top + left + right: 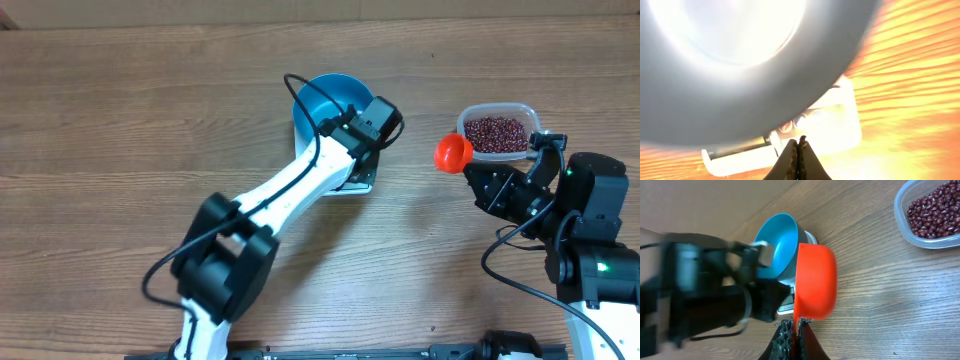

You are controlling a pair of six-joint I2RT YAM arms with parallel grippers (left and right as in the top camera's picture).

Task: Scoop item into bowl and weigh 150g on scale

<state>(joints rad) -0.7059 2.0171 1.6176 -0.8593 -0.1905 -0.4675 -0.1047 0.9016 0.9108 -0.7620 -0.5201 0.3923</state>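
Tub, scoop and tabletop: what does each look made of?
The tub looks like clear glossy plastic: beans show through its wall. The scoop seems smooth orange plastic, uniform in colour. The tabletop shows wood grain; solid wood or laminate, unclear.

scale (362, 184) mostly hidden, tub (901, 222) cropped

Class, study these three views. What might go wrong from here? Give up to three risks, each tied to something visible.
1. The shut left gripper sits at the edge of the scale under the bowl; a push may shift the bowl or upset the reading.
2. The left arm crosses the bowl's rim, so the orange scoop in the right gripper may strike it.
3. The tub of beans sits close by the right arm; a wide swing may knock it.
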